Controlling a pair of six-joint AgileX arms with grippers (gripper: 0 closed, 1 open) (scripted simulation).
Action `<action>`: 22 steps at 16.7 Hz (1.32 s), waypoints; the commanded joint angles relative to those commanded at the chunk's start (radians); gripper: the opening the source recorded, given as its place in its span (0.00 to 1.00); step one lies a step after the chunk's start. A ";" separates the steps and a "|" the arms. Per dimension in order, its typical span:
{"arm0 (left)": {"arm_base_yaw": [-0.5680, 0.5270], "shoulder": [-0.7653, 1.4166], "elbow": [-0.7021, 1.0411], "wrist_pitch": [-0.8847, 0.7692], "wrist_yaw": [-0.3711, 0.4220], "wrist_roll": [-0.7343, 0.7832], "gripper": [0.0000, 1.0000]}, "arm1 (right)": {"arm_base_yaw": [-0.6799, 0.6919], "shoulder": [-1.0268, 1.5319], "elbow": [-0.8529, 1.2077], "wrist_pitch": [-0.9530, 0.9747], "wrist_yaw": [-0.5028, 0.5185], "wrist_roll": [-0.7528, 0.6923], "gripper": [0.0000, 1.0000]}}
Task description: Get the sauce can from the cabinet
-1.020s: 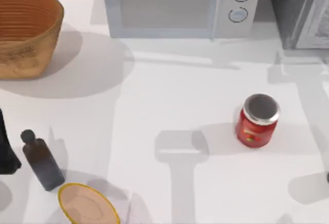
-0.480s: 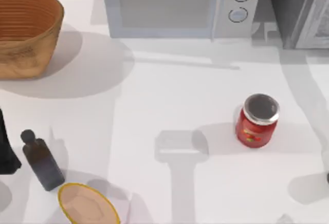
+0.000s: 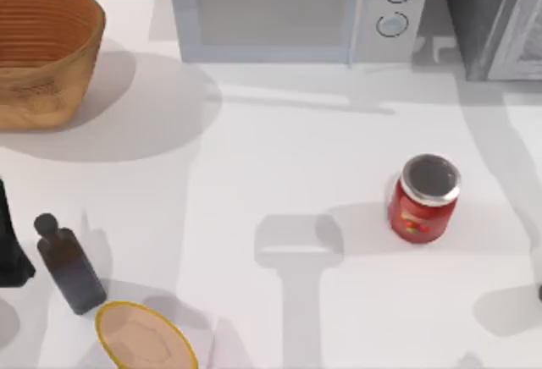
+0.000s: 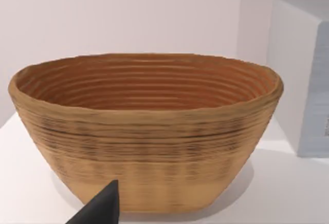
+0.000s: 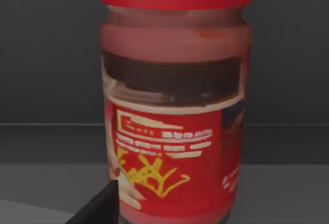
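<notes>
White table (image 3: 279, 157), pale wall behind. Since a second ago: arm shadow at the far right edge shifted farther back on the table, into the gap between the microwave (image 3: 296, 9) and the cabinet (image 3: 491, 13); everything standing on the table unmoved; next to nothing changed in the last half second.

Sauce can (image 5: 175, 106) upright on a dark grey floor with a dark grey wall behind, seen very close from the right wrist, red lid up, red label with yellow marks facing the camera. Right gripper (image 5: 97, 206) just beside its base, one dark tip at the label's lower edge; touching or not, and open or closed, cannot be told.

Cabinet at the far right corner, microwave just beside it along the far edge. Silver-topped can (image 3: 423, 198) alone toward the right edge, well apart from the cabinet. Basket (image 3: 42, 52) at the far left corner. Bottle (image 3: 68, 263) and bowl (image 3: 140, 335) at the near left corner.

Left gripper (image 4: 97, 211) low before the basket; grip cannot be told.
</notes>
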 joint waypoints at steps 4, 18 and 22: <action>0.000 0.000 0.000 0.000 0.000 0.000 1.00 | 0.045 0.102 0.076 0.017 0.052 0.004 1.00; 0.000 0.000 0.000 0.000 0.000 0.000 1.00 | 0.029 0.336 0.307 0.022 0.042 0.006 1.00; 0.000 0.000 0.000 0.000 0.000 0.000 1.00 | 0.019 0.378 0.350 0.021 0.033 0.006 1.00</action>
